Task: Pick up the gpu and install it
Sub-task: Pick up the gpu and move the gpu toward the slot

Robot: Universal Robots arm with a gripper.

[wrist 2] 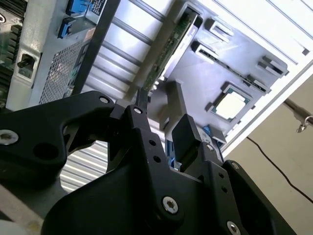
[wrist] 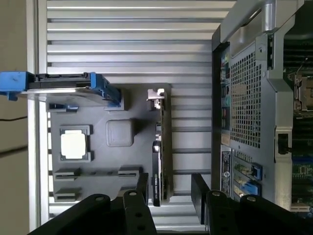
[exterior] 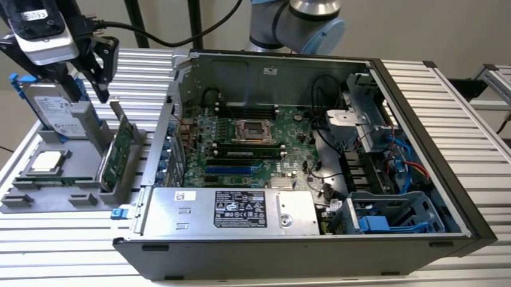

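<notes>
Upper left of the exterior view: the gripper [exterior: 92, 89] hangs released, fingers spread and holding nothing, above the grey fixture tray [exterior: 40, 203]. Just right of it, at left-centre, the gpu [exterior: 119, 152] stands on edge in the tray's slot, not gripped. Centre to right: the open computer case [exterior: 449, 179].

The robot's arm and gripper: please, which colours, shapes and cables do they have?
The arm has silver-grey round joints with light blue caps. The gripper is matte black: two flat fingers on hinged links, with silver screws and small holes. A black cable runs to the black gripper body beside a silver box at the wrist.
</notes>
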